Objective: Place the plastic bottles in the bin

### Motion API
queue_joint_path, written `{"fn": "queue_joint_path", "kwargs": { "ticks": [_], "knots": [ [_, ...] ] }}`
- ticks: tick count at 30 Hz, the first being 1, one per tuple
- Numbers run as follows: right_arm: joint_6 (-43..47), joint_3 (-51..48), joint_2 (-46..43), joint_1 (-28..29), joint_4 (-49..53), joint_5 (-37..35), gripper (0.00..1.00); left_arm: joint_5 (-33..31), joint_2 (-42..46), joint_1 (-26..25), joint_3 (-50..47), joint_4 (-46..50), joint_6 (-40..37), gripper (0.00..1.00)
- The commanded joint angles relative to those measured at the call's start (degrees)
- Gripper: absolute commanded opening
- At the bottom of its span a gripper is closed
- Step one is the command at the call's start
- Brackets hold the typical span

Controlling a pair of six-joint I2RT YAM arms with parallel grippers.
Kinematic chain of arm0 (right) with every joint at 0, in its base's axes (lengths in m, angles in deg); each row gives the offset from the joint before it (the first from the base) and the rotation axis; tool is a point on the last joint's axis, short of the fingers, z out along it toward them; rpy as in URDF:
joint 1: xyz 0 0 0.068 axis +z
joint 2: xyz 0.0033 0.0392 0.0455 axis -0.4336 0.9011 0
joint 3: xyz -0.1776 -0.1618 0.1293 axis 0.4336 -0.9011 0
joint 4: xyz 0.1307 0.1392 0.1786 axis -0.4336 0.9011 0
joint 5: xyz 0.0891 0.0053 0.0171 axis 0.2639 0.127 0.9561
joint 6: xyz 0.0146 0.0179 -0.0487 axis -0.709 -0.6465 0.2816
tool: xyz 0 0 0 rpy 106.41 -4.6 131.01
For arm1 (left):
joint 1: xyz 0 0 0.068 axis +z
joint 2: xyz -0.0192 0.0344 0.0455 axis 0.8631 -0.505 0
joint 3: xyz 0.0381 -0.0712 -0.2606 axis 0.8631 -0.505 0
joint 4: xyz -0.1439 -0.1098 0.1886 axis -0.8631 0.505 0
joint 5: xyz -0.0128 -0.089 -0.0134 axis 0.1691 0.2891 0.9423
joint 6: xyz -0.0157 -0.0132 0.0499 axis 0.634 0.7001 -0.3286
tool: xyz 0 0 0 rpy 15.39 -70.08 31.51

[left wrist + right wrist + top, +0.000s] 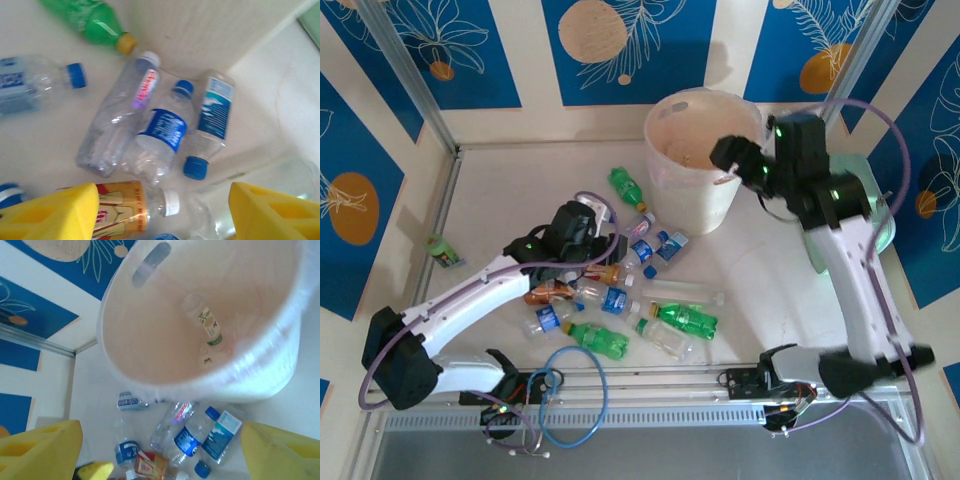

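Thin plastic bottles lying on the tabletop beside the bin look light, crushable and slick, so with both my left pincer and right pincer spread empty, I'd grab mid-body, gently.

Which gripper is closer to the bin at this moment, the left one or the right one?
Right. The right gripper hangs open at the right rim of the bin, above its mouth. The left gripper is open over the bottles lying in front of the bin.

Bottles heaped before bin; one bottle inside.
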Motion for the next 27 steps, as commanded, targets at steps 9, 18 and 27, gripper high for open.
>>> {"fn": "queue_joint_path", "kwargs": {
  "ticks": [9,18,27],
  "knots": [
    [-10.83,-29.22,-20.64,3.83,10.86,-13.07,0.90,10.46,-12.67,-11.42,8.30,5.67,-19.57,0.81],
    [-11.97,-31.50,-21.46,0.44,12.83,-12.28,0.91,14.08,-23.22,-12.93,13.73,7.75,-30.76,0.88],
    [-11.86,-33.19,-22.84,-6.45,12.97,-6.27,0.91,14.69,-30.32,-12.92,18.18,11.05,-37.65,0.84]
  ]
}}
